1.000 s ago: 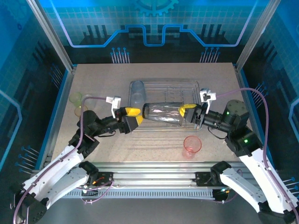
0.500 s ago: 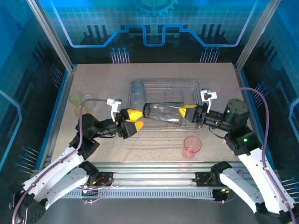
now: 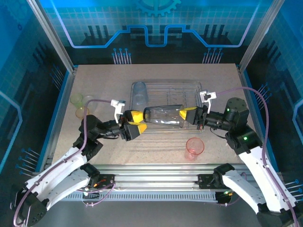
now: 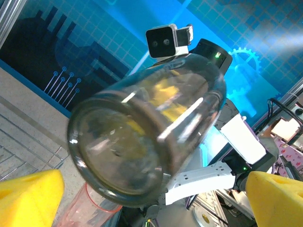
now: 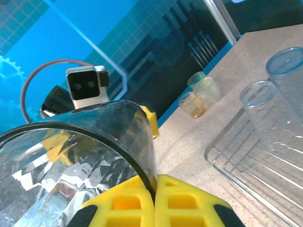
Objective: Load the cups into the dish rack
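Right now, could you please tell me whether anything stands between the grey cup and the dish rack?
Nothing visible does. The grey cup, pinched at its rim by the right end effector, hangs sideways over the front of the dish rack; the pale blue cup sits at its far left.

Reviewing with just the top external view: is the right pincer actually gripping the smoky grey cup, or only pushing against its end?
Observer: Gripping. In the right wrist view the right pincer is shut on the smoky grey cup, the rim wall pinched between its jaws.
Operator: And the left pincer, is it touching the base?
Observer: No. In the left wrist view the left pincer stands open, with a gap between the cup's base and each jaw.
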`<act>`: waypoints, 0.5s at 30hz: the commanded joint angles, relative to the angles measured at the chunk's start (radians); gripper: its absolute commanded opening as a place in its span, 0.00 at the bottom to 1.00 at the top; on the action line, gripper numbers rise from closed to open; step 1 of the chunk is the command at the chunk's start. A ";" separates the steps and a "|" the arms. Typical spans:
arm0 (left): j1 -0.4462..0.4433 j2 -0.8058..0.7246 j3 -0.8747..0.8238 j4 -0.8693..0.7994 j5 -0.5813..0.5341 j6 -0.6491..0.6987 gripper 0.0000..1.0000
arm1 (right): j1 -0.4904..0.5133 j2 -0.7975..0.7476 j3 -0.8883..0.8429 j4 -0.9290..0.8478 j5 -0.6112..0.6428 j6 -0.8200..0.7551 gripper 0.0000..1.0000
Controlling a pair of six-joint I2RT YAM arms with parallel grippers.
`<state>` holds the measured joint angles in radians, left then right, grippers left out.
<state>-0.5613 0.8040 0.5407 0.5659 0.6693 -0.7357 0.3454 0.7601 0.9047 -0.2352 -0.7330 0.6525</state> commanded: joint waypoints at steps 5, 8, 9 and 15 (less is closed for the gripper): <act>-0.006 0.051 0.043 0.068 0.037 -0.021 0.99 | 0.003 0.016 -0.016 0.103 -0.114 0.045 0.00; -0.006 0.066 0.048 0.093 0.049 -0.036 0.99 | 0.016 0.025 -0.020 0.115 -0.121 0.047 0.00; -0.006 0.072 0.050 0.108 0.055 -0.045 0.99 | 0.023 0.030 -0.020 0.119 -0.121 0.047 0.00; -0.006 0.110 0.075 0.121 0.093 -0.090 0.99 | 0.060 0.078 -0.020 0.137 -0.121 0.038 0.00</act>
<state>-0.5613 0.8993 0.5747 0.6388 0.7246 -0.7944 0.3851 0.8288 0.8951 -0.1543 -0.8192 0.6849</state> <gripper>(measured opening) 0.992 0.063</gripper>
